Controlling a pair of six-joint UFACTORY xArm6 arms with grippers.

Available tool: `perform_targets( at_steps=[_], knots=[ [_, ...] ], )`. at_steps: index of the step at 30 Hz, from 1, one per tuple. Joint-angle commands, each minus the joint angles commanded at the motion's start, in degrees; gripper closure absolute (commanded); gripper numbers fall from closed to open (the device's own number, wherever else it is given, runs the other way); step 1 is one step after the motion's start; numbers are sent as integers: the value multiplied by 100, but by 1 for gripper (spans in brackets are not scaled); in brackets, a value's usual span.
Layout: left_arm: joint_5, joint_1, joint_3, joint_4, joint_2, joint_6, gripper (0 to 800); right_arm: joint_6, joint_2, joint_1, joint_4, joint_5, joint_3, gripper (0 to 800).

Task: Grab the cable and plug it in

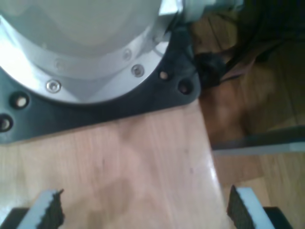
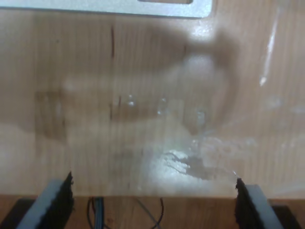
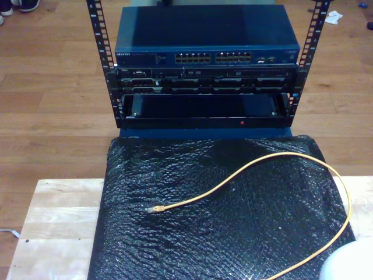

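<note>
Wooden tabletop point(image 1: 119, 157) lies under both pincers. The first gripper point(image 1: 143, 210) stands spread and empty over bare wood beside an arm's grey base point(image 1: 81, 52) on its black plate point(image 1: 95, 112). The second gripper point(image 2: 152, 202) is likewise spread, holding nothing, above glossy wood with a pale metal edge point(image 2: 119, 7) beyond it.

Outward, the exterior view carries what neither wrist camera does: the cable point(image 3: 256, 165) loops across a black bubble-wrap mat point(image 3: 175, 233), its clear plug point(image 3: 156, 208) lying toward 8 o'clock of the mat's middle, the loop running round through 3 o'clock. Beyond, at 12 o'clock, sits a rack point(image 3: 204, 87) with a network switch point(image 3: 207, 41) showing rows of ports.

Judged by its look, the cable is light, limp and springy; a grip just behind the plug should keep the tip steady, since the small clip seems fragile.
</note>
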Motion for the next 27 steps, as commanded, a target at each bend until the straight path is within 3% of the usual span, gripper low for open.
perform_targets(
  at_steps=[8, 13, 19, 27],
  knots=[
    [818, -185, -756, -369, 0, -26, 0, 176, -9, 9, 44, 932, -774, 3],
    [1222, -527, -1169, -791, 0, -114, 0, 782, 9, 62, 44, 1231, -1275, 3],
    [1371, -949, -1354, -932, 18, -633, 0, 1688, 53, 580, 105, 1284, -1644, 3],
    [1644, -1495, -1600, -985, 26, -1275, 0, 3174, 774, 1486, 114, 1284, -2470, 3]
  ],
)
